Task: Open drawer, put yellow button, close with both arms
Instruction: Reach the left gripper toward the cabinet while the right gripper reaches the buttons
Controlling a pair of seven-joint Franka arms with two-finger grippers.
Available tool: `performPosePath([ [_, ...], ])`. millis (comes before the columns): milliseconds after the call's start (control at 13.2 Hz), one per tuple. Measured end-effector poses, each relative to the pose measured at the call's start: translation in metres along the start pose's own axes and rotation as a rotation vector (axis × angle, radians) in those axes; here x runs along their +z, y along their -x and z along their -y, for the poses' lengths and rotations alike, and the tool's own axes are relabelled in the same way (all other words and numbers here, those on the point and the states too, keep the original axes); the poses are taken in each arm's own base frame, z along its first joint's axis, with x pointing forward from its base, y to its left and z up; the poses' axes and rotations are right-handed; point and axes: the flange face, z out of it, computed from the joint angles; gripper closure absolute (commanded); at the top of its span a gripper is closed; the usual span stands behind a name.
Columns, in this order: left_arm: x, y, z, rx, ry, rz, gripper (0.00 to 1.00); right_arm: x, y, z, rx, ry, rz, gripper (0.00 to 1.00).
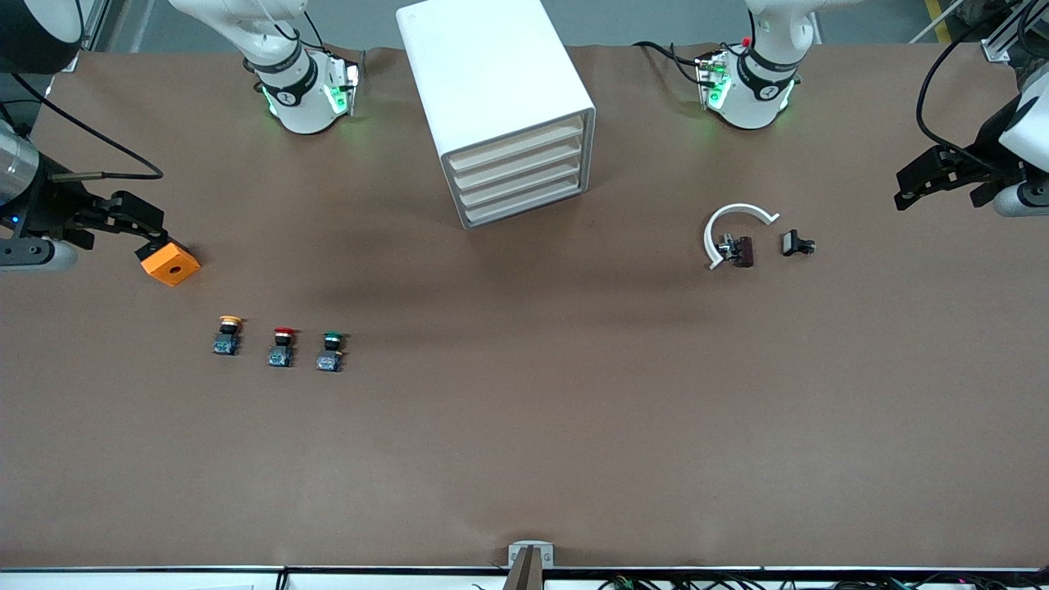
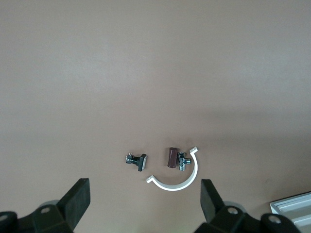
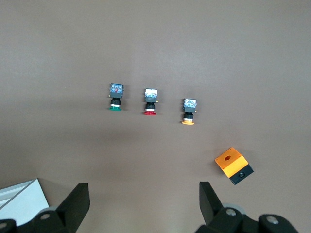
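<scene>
The white cabinet (image 1: 492, 82) stands between the two arm bases, and its uppermost drawer (image 1: 518, 146) is shut like the three below it. The yellow button (image 1: 229, 334) (image 3: 189, 111) lies on its side toward the right arm's end of the table, nearer the front camera than the cabinet. It is the end one of a row with a red-capped button (image 1: 281, 347) and a green-capped button (image 1: 330, 351). My right gripper (image 1: 147, 229) (image 3: 142, 194) hangs open and empty over the table edge by an orange block (image 1: 170, 263). My left gripper (image 1: 901, 190) (image 2: 144, 194) hangs open and empty over the left arm's end.
A white C-shaped clip (image 1: 737, 210) (image 2: 182, 182), a brown part (image 1: 743, 251) and a small black part (image 1: 793, 243) lie toward the left arm's end. The orange block (image 3: 233, 165) has a hole in its top. A cabinet corner (image 2: 291, 206) (image 3: 19, 201) shows in both wrist views.
</scene>
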Motion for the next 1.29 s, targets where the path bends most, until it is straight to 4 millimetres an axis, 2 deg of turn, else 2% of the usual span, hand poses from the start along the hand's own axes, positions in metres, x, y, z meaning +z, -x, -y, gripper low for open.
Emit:
performPosePath([
  [454,-0.003,0.000,0.002,-0.004,0.001,-0.005,0.00,0.000,-0.002,0.000,0.000,0.000,-0.007,0.00],
  [681,0.008,-0.006,0.003,-0.007,0.003,0.018,0.00,0.001,-0.002,-0.001,0.001,0.000,-0.007,0.00],
  [833,0.029,-0.016,0.004,-0.009,0.008,0.056,0.00,0.001,-0.002,-0.001,0.001,0.001,-0.006,0.00],
  [1060,0.070,-0.039,0.001,-0.020,0.023,0.102,0.00,0.001,-0.002,-0.004,0.005,0.004,-0.006,0.00],
  [1287,0.118,-0.063,-0.013,-0.146,0.035,0.122,0.00,0.013,-0.009,-0.005,0.006,0.002,0.014,0.00],
])
